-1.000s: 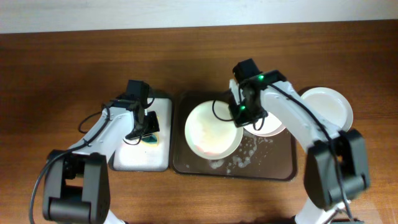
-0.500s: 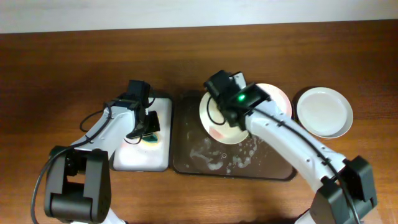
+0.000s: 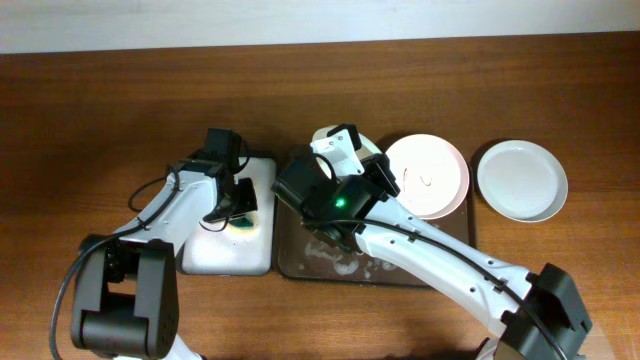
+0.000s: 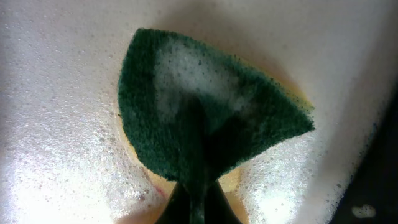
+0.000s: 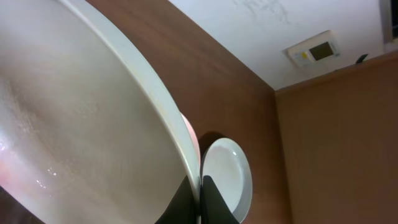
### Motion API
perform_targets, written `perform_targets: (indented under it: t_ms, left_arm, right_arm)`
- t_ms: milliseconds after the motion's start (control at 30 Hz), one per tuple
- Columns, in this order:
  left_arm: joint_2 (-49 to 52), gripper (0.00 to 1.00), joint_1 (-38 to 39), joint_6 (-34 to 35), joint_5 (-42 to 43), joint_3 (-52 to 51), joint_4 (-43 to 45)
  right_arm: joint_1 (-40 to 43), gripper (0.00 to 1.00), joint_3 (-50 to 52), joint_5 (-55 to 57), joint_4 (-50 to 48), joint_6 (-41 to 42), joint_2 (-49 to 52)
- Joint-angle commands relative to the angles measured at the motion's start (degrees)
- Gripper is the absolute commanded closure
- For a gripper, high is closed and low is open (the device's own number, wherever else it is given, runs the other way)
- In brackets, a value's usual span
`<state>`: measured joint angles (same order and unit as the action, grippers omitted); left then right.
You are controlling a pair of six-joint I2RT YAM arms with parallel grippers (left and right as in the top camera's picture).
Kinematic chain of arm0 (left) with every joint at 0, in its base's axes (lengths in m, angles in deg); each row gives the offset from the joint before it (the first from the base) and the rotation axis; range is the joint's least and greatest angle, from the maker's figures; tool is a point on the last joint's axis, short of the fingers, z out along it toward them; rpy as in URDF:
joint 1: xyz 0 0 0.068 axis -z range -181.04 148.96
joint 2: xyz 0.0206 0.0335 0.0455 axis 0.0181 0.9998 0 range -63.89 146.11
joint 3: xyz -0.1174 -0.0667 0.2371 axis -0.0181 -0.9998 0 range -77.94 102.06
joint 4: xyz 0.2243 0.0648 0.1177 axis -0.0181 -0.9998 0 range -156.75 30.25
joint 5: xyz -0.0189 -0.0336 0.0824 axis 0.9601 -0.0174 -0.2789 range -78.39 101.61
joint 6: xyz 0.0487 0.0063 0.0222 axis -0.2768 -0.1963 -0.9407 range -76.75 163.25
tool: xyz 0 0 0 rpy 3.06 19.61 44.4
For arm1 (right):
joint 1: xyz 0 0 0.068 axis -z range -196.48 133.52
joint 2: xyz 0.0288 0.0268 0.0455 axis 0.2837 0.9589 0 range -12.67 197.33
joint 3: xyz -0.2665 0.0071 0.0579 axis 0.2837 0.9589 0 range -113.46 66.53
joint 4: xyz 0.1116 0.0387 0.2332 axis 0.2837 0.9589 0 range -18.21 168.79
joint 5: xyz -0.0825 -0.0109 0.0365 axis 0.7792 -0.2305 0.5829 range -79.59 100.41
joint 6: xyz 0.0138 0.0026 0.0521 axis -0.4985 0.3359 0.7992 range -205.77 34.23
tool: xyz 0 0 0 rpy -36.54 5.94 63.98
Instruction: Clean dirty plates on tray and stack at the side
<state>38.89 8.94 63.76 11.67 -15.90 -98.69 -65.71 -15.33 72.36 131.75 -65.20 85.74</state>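
Your right gripper (image 5: 200,190) is clamped on the rim of a cream plate (image 5: 74,118), which it holds steeply tilted above the left part of the dark tray (image 3: 292,250). The second plate (image 3: 428,176), with thin red smears in its centre, lies flat at the dark tray's right end. The third plate (image 3: 521,180) sits on the table (image 3: 100,100) just right of it. Your left gripper (image 4: 196,202) is pinched on the green sponge (image 4: 205,124), which rests foamy on the white tray (image 3: 215,255) beside the dark tray's left edge.
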Motion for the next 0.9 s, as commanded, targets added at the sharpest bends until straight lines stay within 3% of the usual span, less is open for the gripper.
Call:
perform_targets:
  t_ms: [0, 133, 233, 567, 733, 867]
  left_arm:
    - [1.7, 1.00, -0.3, -1.1, 0.7, -0.1, 0.5]
    - [1.7, 1.00, -0.3, -1.1, 0.7, -0.1, 0.5]
    - [1.7, 1.00, -0.3, -1.7, 0.7, -0.1, 0.5]
    - [1.7, 1.00, -0.3, -3.5, 0.6, -0.1, 0.5]
    - [1.7, 1.00, -0.3, -3.5, 0.7, -0.1, 0.5]
    - [1.7, 1.00, -0.3, -3.5, 0.7, -0.1, 0.5]
  right_arm:
    - [-0.4, 0.96, -0.8, 3.4, -0.3, 1.2, -1.7]
    - [0.8, 0.96, -0.8, 0.0, -0.9, 3.0, -1.7]
    - [6.3, 0.96, -0.8, -10.5, -1.2, 5.6, -1.7]
    - [45.0, 0.96, -0.7, -51.6, -2.9, 6.6, -5.1]
    - [64.2, 0.96, 1.6, -58.6, -3.0, 6.7, -5.0]
    - [73.3, 0.96, 3.6, -58.4, -3.8, 6.7, -5.0]
